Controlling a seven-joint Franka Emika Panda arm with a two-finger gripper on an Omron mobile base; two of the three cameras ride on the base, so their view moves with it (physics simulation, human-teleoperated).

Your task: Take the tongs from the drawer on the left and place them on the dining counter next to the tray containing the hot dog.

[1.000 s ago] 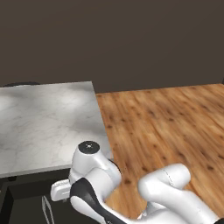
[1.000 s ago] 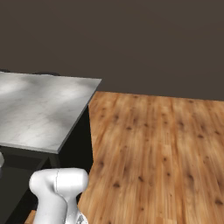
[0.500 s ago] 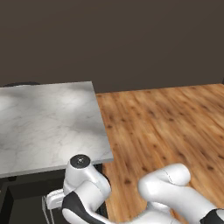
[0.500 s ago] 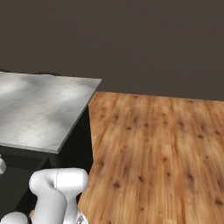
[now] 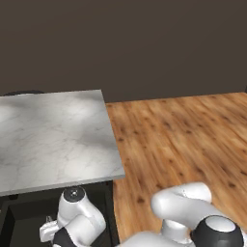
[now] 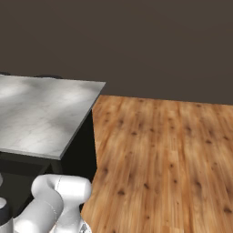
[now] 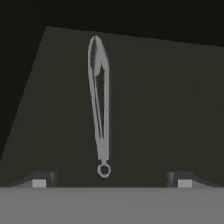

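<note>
Claw is spread wide, holding nothing, aimed down into the drawer. Tongs lie flat on the drawer floor, centred between the two fingertips, ring end nearest the claw, pincer end farthest. Looks lined up so the fingers straddle the handle near the ring. Arm is folded low below the front edge of the marble dining counter. Next call: descend, then close across the narrow handle; a slim part could slip.
</note>
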